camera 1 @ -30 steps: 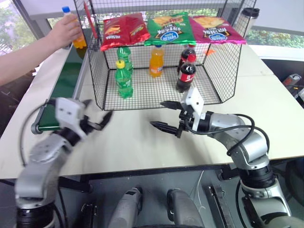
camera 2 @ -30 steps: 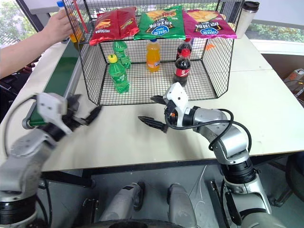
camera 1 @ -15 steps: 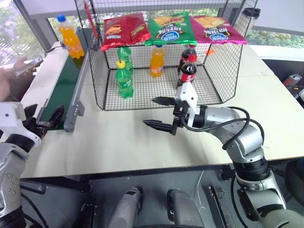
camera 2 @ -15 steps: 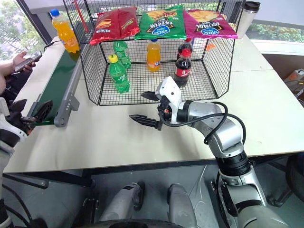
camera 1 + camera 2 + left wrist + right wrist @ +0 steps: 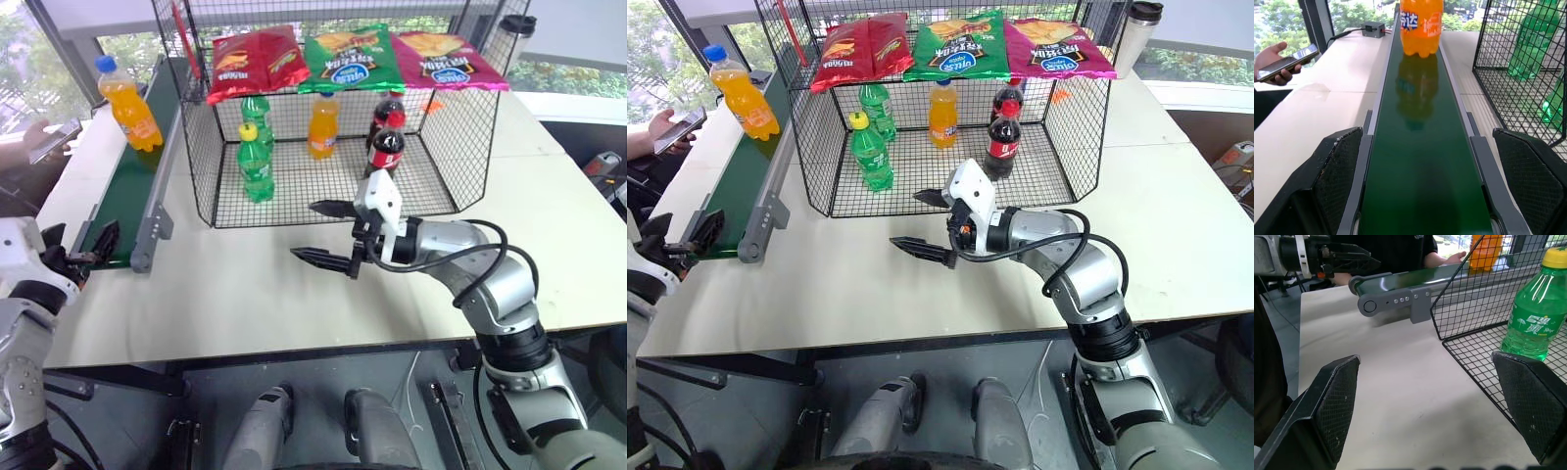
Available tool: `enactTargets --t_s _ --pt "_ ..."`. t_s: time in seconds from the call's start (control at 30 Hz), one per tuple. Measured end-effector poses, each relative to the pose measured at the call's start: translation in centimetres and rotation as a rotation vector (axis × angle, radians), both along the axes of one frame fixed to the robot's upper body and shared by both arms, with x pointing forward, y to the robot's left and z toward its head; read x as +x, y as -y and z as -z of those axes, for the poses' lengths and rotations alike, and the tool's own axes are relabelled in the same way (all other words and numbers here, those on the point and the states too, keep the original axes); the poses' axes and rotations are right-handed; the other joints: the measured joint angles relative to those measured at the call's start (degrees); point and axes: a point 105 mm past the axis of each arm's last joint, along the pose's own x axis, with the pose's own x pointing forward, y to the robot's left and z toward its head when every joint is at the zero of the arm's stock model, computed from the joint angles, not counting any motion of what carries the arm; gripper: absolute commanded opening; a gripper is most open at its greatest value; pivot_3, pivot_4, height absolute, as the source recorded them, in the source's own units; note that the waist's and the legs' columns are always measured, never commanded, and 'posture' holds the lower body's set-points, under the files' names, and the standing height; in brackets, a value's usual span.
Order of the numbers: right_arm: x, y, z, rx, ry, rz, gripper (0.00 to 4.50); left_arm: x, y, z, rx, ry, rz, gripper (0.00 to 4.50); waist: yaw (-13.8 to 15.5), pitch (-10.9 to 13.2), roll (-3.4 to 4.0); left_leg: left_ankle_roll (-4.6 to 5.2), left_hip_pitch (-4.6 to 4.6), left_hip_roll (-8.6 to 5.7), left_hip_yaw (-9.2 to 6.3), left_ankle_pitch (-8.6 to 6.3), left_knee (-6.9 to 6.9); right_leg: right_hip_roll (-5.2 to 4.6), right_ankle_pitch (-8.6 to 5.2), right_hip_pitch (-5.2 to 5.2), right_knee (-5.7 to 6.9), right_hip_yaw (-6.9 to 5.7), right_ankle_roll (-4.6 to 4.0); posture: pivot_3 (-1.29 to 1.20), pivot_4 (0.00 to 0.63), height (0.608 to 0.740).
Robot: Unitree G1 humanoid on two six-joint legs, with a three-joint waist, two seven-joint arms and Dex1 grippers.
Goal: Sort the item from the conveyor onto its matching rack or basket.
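The item, an orange soda bottle [image 5: 128,106] with a blue cap, stands upright on the dark green conveyor [image 5: 125,191], toward its far half. My left gripper [image 5: 80,245] hovers open at the belt's near end, its fingers [image 5: 1334,171] spread to either side of the belt [image 5: 1422,156], with the bottle [image 5: 1421,24] well ahead of it. My right gripper [image 5: 306,231] is open and empty over the table, just in front of the black wire basket [image 5: 323,191].
The basket holds two green bottles [image 5: 256,162], a capped orange bottle [image 5: 322,125] and two cola bottles [image 5: 384,147]. Chip bags [image 5: 351,57] lie on its mesh top. At the far left a person's hand holds a phone [image 5: 674,129]. A tumbler [image 5: 513,34] stands back right.
The person's hand let go of the bottle and drew back; the bottle has come nearer along the belt. My left gripper swung left to the conveyor's near end. My right gripper drifted slightly left.
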Motion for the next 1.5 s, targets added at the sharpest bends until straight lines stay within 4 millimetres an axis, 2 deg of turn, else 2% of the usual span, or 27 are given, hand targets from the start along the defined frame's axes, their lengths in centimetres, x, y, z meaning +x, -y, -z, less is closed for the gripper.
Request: enactTargets --t_s 0.23,0.93,1.2,1.37,1.5 --pt "0.0 0.0 0.3 -0.008 0.008 0.005 4.44 0.4 0.3 -0.3 0.004 0.009 0.013 4.5 -0.05 0.0 0.0 0.0 0.0 0.0 0.0 0.0 -0.01 0.0 0.0 -0.01 0.0 -0.01 0.0 0.0 0.15 0.739" --pt "0.2 0.1 0.5 -0.031 0.038 0.023 4.44 1.4 0.5 1.0 0.054 -0.028 0.009 4.5 -0.03 0.0 0.0 0.0 -0.01 0.0 0.0 0.0 -0.01 0.0 0.0 -0.01 0.0 -0.01 0.0 0.0 0.15 0.739" --pt "0.2 0.1 0.5 -0.028 0.041 0.03 4.44 2.0 0.4 0.7 0.079 -0.02 0.003 4.5 -0.03 0.0 0.0 0.0 -0.01 0.0 0.0 0.0 -0.01 0.0 0.01 -0.01 0.0 -0.03 0.01 0.0 0.15 0.739" --pt "0.3 0.2 0.6 -0.031 0.04 0.034 4.5 2.2 0.7 1.3 0.071 -0.034 0.029 2.98 -0.03 0.0 0.0 0.0 -0.01 0.0 0.0 0.0 -0.01 0.0 0.01 -0.01 0.0 -0.03 0.01 0.0 0.15 0.739" --pt "0.3 0.3 0.6 -0.036 0.042 0.039 4.5 2.1 1.1 1.3 0.022 -0.022 0.069 2.97 0.12 0.0 0.0 0.0 -0.01 -0.01 -0.02 0.0 0.0 0.0 0.0 0.0 -0.01 -0.04 0.01 0.0 0.15 0.739"
